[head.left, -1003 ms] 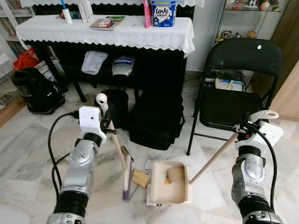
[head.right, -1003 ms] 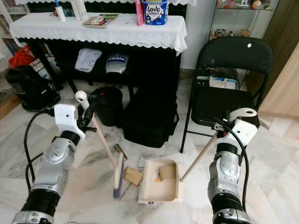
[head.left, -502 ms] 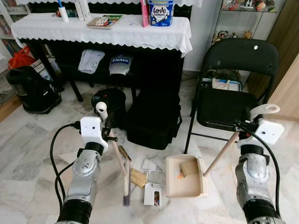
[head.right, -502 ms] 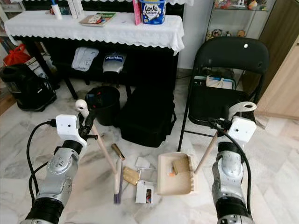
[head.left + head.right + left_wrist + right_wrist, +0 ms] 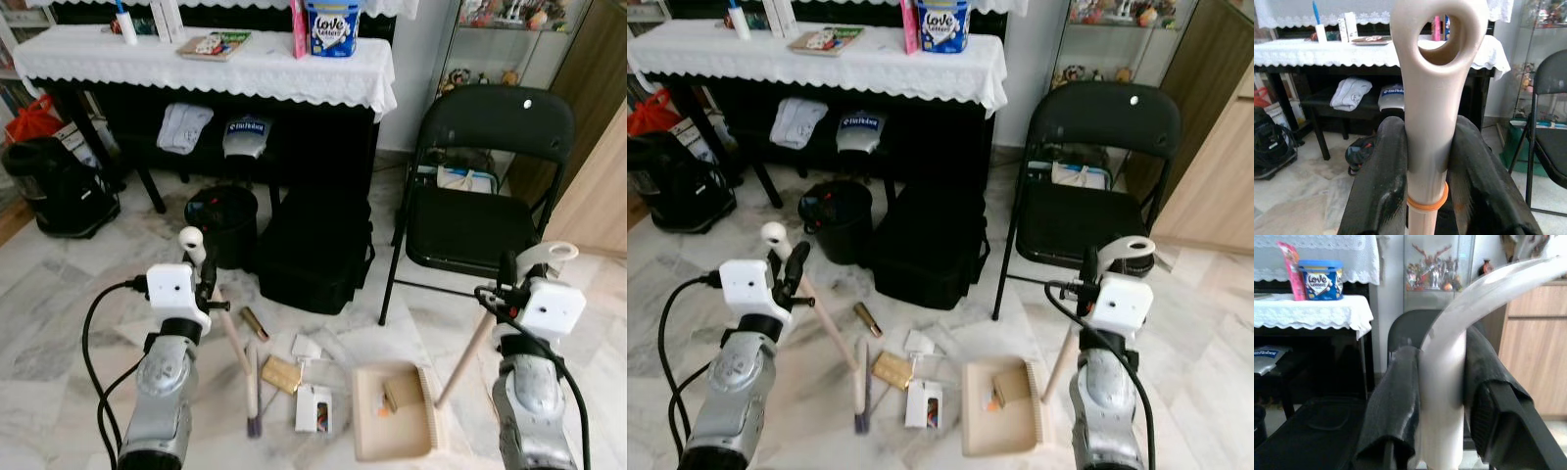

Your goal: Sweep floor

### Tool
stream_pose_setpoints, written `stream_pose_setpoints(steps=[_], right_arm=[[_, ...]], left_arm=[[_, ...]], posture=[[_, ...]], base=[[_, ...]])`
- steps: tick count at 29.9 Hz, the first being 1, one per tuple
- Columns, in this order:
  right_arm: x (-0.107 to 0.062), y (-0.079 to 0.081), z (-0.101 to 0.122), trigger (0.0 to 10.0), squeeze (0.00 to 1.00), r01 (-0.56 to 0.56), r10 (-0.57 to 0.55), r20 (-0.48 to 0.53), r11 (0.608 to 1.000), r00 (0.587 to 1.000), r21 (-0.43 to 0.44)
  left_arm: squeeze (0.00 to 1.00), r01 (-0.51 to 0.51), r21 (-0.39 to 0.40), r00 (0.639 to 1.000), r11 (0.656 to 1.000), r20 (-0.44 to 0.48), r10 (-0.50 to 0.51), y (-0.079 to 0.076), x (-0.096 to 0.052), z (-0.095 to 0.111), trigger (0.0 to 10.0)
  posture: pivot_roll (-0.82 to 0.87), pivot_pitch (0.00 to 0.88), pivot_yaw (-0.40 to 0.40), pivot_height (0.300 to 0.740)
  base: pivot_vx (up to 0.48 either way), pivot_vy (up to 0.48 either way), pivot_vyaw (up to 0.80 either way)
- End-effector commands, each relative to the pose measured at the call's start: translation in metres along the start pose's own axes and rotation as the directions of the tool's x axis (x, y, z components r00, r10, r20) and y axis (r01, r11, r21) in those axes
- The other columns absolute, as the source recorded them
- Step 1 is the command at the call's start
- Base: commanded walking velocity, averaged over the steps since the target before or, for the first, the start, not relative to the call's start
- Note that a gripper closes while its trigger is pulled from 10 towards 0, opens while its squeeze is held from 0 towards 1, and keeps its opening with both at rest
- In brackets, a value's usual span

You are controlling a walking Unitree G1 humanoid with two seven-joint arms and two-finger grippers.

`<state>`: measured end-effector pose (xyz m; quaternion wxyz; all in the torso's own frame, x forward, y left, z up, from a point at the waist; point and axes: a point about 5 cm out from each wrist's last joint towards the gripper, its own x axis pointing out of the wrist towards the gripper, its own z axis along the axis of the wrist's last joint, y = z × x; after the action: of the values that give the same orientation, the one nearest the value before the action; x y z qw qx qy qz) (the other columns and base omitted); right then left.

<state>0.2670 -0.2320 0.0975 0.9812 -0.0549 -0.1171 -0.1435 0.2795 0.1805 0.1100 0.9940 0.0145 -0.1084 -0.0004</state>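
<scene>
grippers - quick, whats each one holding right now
Left gripper: shut on the broom handle.
Right gripper: shut on the dustpan handle.

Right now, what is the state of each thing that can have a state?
Left tool: shut on beige broom handle.
Right tool: shut on beige dustpan handle.
Beige dustpan: flat on floor, holds brown scraps.
Black folding chair: unfolded.
Black round bin: upright.

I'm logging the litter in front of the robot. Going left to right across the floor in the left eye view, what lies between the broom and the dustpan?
broom → brown tube → flat tan packet → small white carton → dustpan
</scene>
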Motion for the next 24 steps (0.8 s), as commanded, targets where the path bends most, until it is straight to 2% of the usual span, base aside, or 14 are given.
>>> stream_pose_setpoints(steps=[1,10,13,17,24], right_arm=[[0.006,-0.001,0.016,10.0,0.00,0.015,-0.015,0.067,1.000,0.998,0.005],[0.007,-0.001,0.022,10.0,0.00,0.026,-0.026,0.059,1.000,0.998,0.001],[0.008,0.002,0.024,10.0,0.00,0.000,-0.001,0.065,1.000,0.998,0.010],[0.010,0.003,0.025,10.0,0.00,0.000,-0.001,0.064,1.000,0.998,0.011],[0.009,0.003,0.026,10.0,0.00,0.002,-0.003,0.057,1.000,0.998,0.016]], left_arm=[[0.00,0.018,0.031,0.999,0.999,0.044,-0.019,0.000,0.000,0.011,10.0],[0.00,0.000,0.020,0.998,1.000,0.058,-0.001,-0.007,0.001,0.016,10.0],[0.00,0.027,0.043,0.998,0.999,0.057,-0.029,-0.011,0.003,0.015,10.0],[0.00,0.021,0.039,0.998,0.999,0.051,-0.023,-0.012,0.003,0.015,10.0],[0.00,0.021,0.049,0.999,0.999,0.036,-0.023,-0.013,0.006,0.013,10.0]], posture=[[-0.02,0.000,-0.009,0.740],[-0.02,0.000,-0.015,0.740],[-0.02,0.000,-0.017,0.740],[-0.02,0.000,-0.012,0.740],[-0.03,0.000,-0.003,0.740]], base=[[0.000,0.000,0.00],[0.000,0.000,0.00],[0.000,0.000,0.00],[0.000,0.000,0.49],[0.000,0.000,0.79]])
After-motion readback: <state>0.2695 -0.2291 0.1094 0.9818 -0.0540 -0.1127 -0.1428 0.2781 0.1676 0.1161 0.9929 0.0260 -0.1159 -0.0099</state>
